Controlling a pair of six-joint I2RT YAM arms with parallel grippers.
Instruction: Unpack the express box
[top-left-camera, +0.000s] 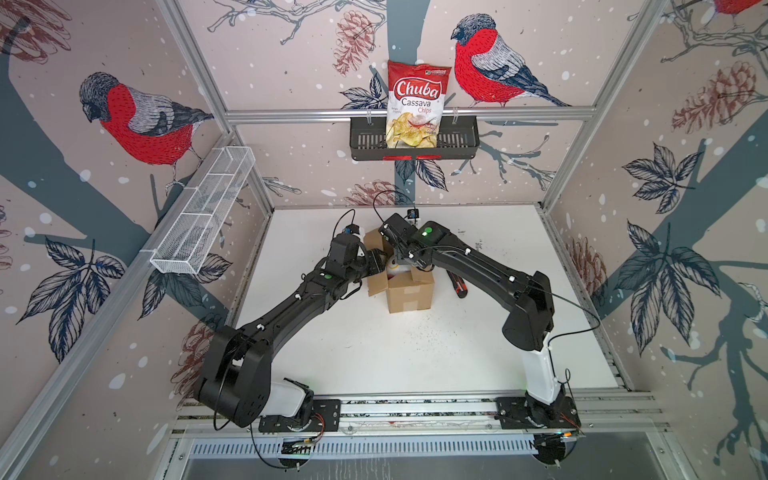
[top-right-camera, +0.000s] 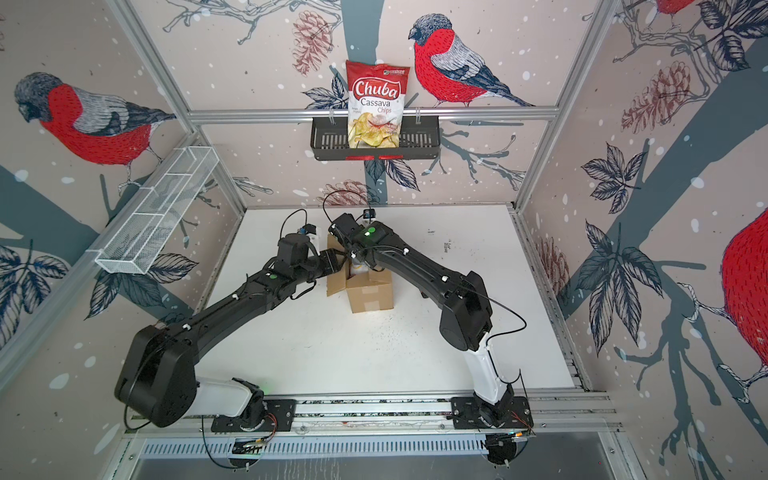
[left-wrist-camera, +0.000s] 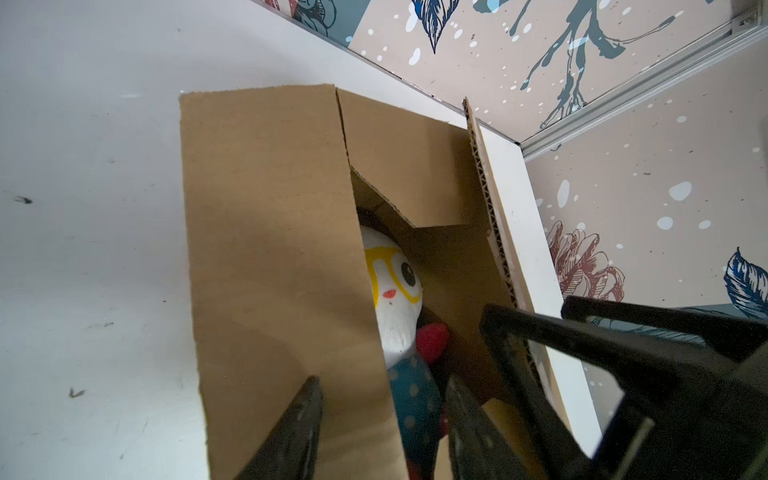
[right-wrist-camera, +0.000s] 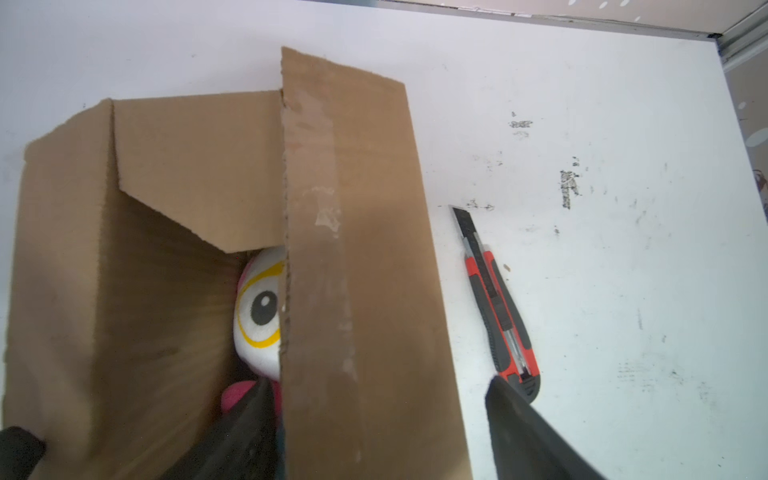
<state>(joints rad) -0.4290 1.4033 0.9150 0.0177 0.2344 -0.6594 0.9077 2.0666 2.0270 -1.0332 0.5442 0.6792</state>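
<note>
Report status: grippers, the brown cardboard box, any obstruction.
Left gripper open astride one long flap; right gripper open astride the opposite flap. Brown cardboard express box unsealed, white-faced plush toy inside. Red-and-black utility knife beside box, blade out.

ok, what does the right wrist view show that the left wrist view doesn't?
Right wrist only: a red-and-black utility knife lying on the white table beside the express box, blade out, and torn tape residue along one raised flap. Left wrist only: the plush toy with its blue dotted body, and a pinecone print on the wall. Both: the box with flaps open, the toy's white face with yellow-ringed eyes inside, and each view's own open gripper astride a flap: right gripper, left gripper.
</note>
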